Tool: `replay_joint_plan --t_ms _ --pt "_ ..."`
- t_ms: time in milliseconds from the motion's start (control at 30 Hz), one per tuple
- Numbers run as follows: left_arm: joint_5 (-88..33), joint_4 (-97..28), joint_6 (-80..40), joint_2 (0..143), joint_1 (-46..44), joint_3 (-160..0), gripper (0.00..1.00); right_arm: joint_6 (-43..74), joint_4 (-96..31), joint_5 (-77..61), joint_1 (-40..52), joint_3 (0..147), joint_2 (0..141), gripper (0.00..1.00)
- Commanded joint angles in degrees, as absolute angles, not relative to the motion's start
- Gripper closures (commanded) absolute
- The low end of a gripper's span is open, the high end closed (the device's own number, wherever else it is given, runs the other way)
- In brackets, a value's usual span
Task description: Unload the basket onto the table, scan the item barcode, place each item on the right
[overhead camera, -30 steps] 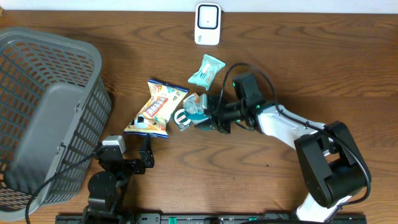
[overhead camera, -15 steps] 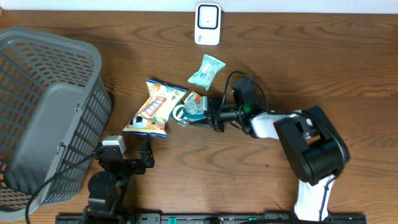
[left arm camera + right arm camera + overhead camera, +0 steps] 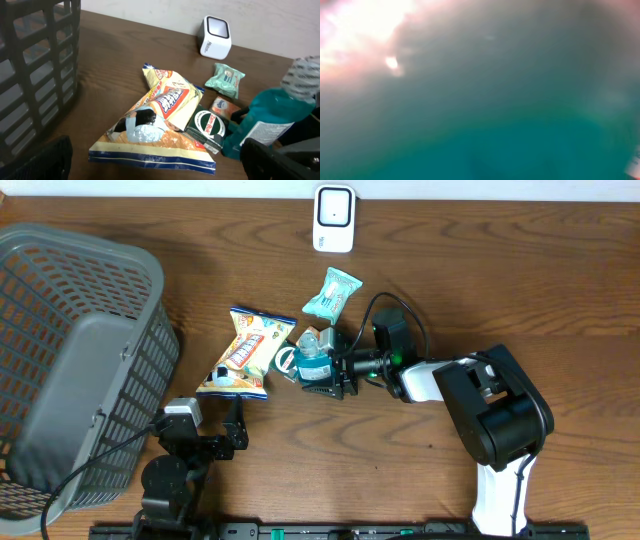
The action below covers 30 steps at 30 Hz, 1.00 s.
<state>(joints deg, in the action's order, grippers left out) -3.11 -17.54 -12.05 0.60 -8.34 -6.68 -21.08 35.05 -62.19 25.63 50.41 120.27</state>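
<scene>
Basket (image 3: 70, 360) sits far left of the scanner (image 3: 333, 218), chip bag (image 3: 248, 355) below-left of it. Teal bottle (image 3: 312, 365) is below the scanner, well apart, between the right fingers (image 3: 332, 388); can't tell if pinched. Left fingers (image 3: 47, 160) spread, empty. Bottle likely stiff, slick, light: grab mid-body, barcode exposed.
</scene>
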Motion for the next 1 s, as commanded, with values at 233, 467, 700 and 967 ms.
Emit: replay_joint_plan --t_ms 233,467,700,967 --pt "-3.66 -18.76 -12.36 0.34 -8.05 -5.74 0.02 -17.10 35.46 -62.06 24.88 50.59 120.55 0.09" --pt "-3.66 -18.76 -12.36 0.34 -8.05 -5.74 0.02 -6.85 42.02 -72.23 19.92 50.59 117.43 0.01" --pt "-3.66 -18.76 -12.36 0.34 -8.05 -5.74 0.02 7.53 48.51 -89.52 12.45 50.57 111.96 0.01" --pt "-3.66 -18.76 -12.36 0.34 -8.05 -5.74 0.02 47.29 73.60 -89.52 6.00 50.57 105.56 0.01"
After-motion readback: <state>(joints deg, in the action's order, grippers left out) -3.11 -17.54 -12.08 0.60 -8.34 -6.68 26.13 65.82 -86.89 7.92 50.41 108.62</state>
